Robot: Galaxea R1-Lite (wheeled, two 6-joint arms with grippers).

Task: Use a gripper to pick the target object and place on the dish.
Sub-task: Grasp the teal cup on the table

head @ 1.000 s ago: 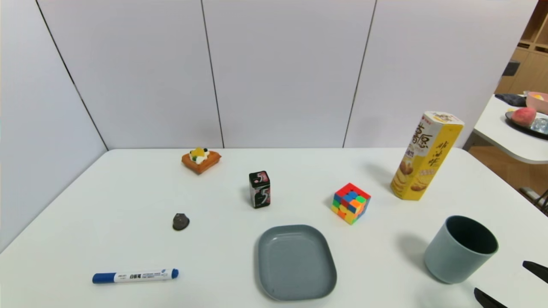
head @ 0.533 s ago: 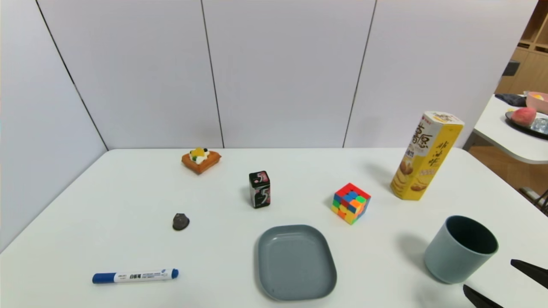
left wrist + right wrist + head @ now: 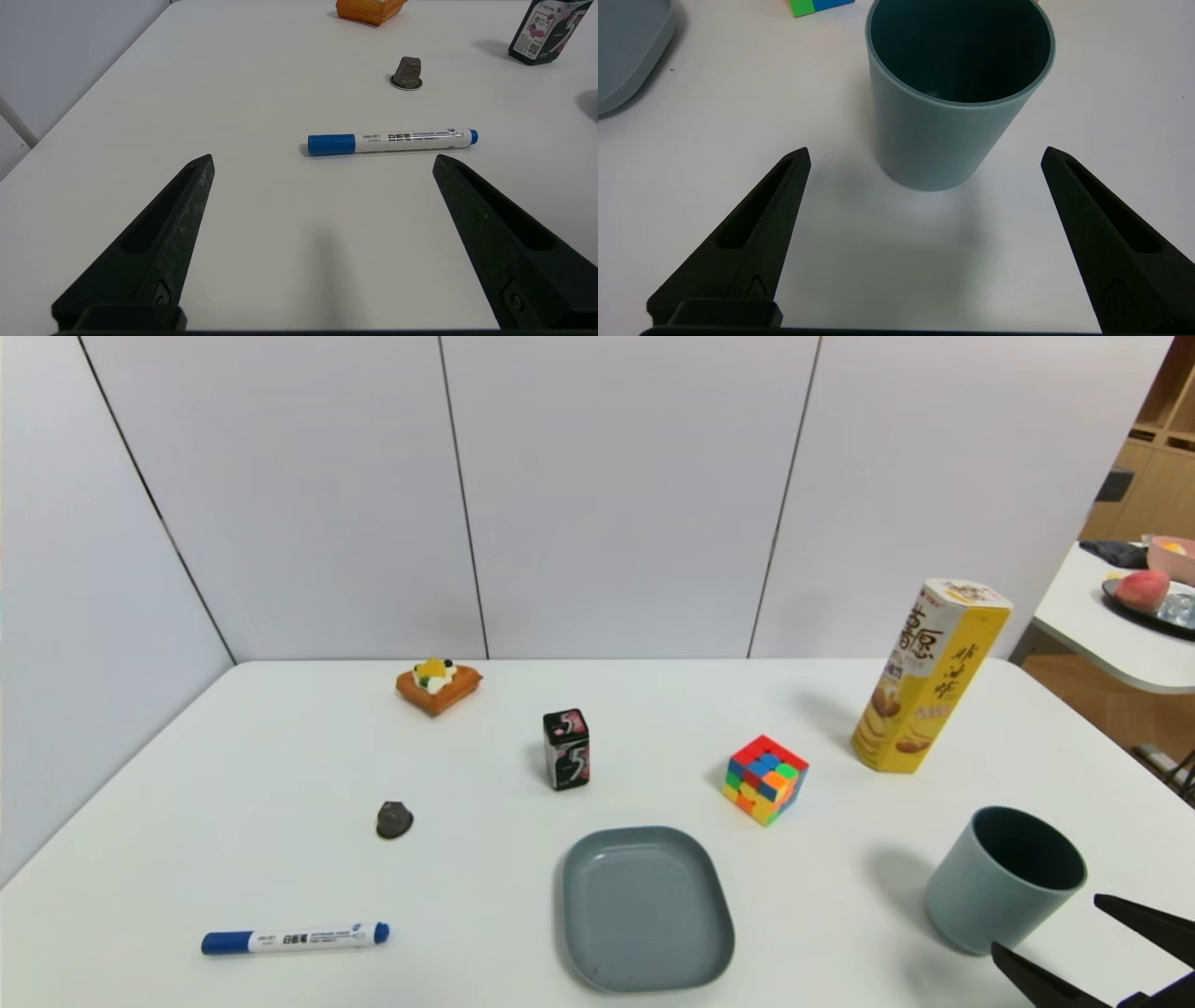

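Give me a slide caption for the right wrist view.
Open right gripper lined up on the upright grey-blue cup, not touching.

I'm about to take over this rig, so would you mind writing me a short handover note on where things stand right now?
Right gripper: open, low over the table just short of the cup, which stands upright in line with the gap between its fingers, not touched.
Left gripper: open, idle over the table near the blue marker.
Dish: bare, at the table's near middle, to the cup's left.
Done: approach lined up.
Left: advance, close on the cup, lift, set it on the dish.
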